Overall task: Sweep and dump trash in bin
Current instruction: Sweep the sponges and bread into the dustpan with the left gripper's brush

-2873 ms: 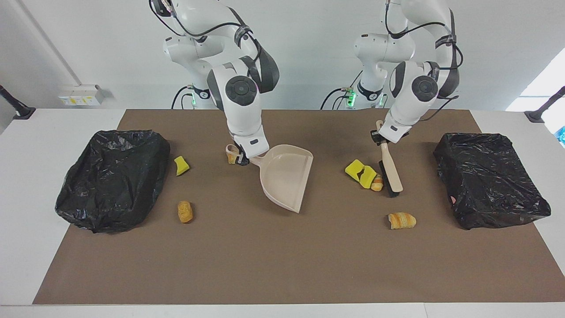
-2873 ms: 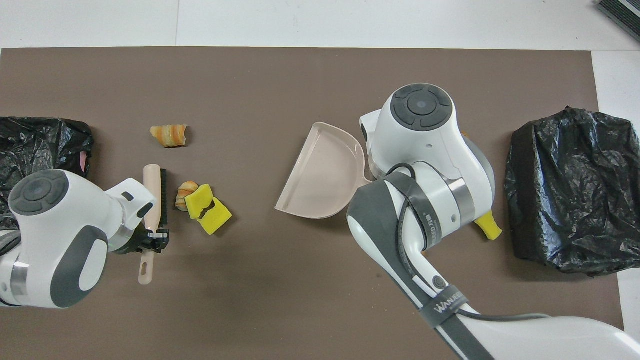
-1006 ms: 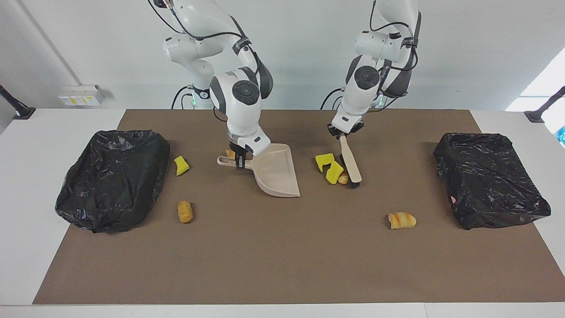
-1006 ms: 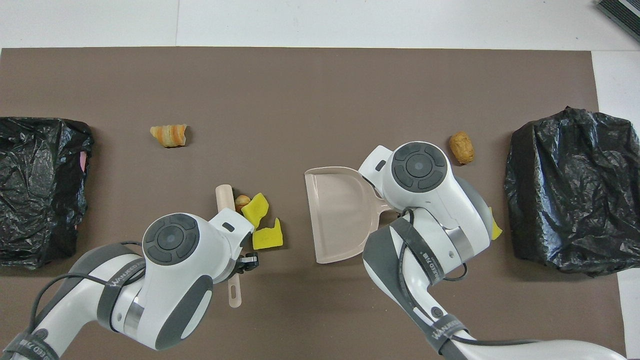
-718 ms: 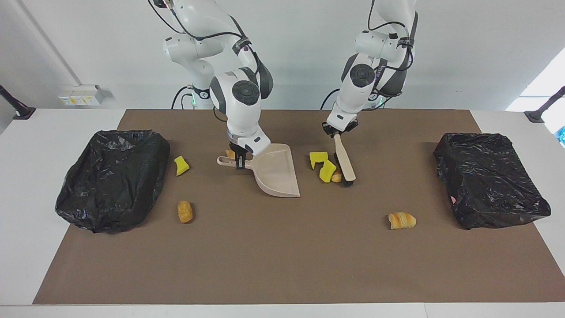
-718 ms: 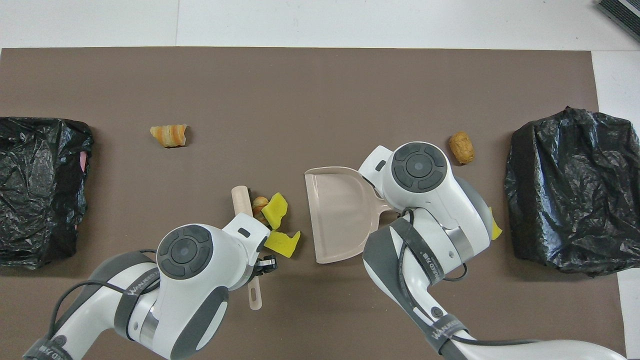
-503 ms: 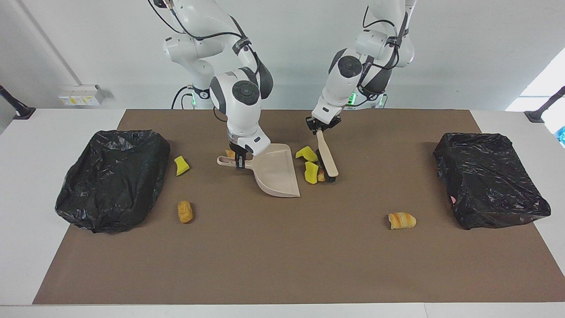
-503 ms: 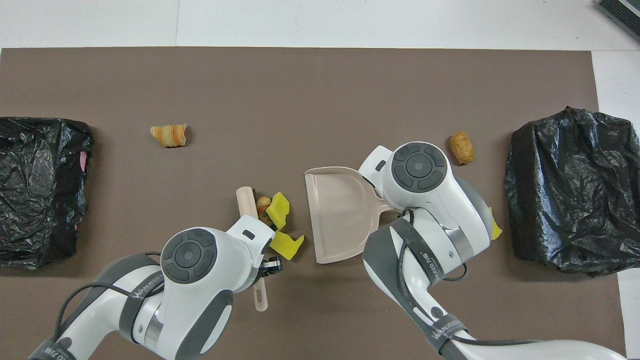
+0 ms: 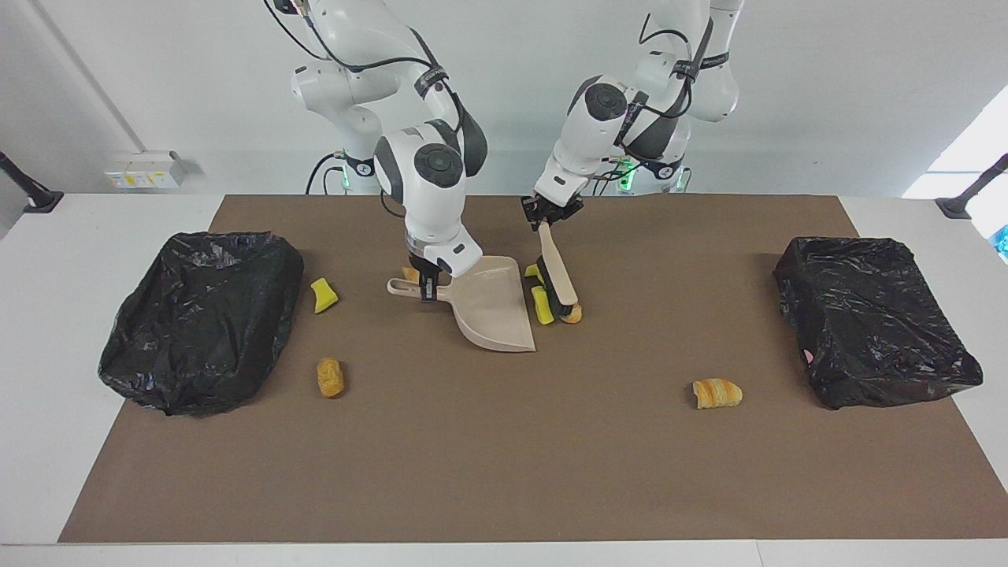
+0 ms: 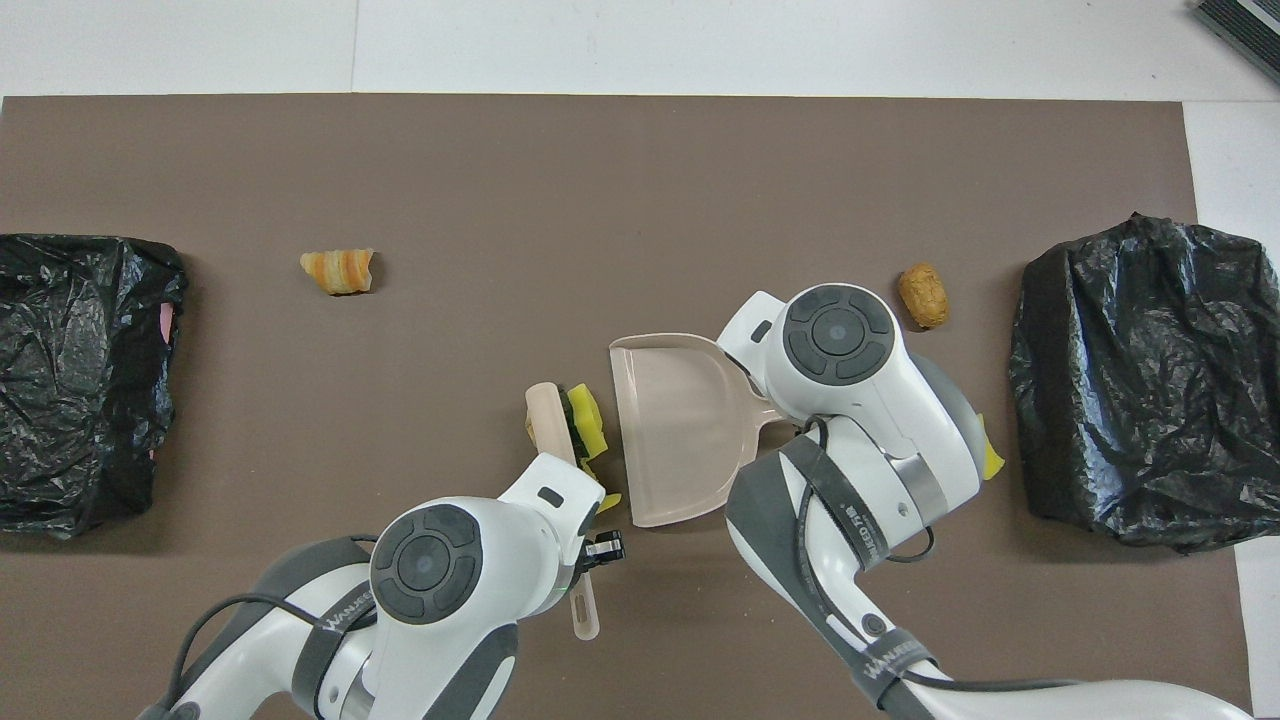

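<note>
The left gripper [image 9: 551,213] grips the brush [image 9: 557,272]; the right gripper [image 9: 429,285] grips the dustpan [image 9: 492,311], mid-frame. Push the sponge pieces [image 9: 540,303] in slowly; they probably touch its lip.

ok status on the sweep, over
Left gripper shut on brush, right gripper shut on dustpan. Sponge chunks pressed at the dustpan's lip, none inside. Stray croissant piece unswept.
</note>
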`<action>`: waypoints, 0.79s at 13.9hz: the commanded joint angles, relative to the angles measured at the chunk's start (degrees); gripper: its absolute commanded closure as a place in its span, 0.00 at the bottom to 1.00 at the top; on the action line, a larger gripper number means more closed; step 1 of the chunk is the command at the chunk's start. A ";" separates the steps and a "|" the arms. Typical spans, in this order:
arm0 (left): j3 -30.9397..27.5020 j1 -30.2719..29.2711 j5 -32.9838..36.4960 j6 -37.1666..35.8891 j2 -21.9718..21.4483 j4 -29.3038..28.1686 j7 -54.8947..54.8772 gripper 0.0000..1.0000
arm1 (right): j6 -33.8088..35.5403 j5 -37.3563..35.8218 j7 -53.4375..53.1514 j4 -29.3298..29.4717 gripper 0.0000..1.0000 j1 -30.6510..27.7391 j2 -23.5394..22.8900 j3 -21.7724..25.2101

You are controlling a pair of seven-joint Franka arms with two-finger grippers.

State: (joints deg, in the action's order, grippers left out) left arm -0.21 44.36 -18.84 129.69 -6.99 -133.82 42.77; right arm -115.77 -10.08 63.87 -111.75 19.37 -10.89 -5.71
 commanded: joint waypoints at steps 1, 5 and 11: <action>-1.20 -0.31 0.20 -5.46 -0.22 2.67 2.13 1.00 | -1.39 -1.52 -2.35 -1.71 1.00 -0.21 1.13 -0.18; -1.11 -4.53 4.69 -13.58 -1.71 1.03 2.58 1.00 | -1.39 -1.52 -2.79 -1.71 1.00 -0.21 1.22 -0.18; -0.58 0.89 4.69 -5.52 -0.49 -3.90 5.82 1.00 | -1.48 -1.43 -2.87 -1.71 1.00 -0.21 1.22 -0.18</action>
State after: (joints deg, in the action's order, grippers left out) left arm -0.68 41.80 -14.92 120.43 -7.15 -135.39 45.42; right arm -115.77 -10.08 63.58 -111.79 19.37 -10.88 -5.71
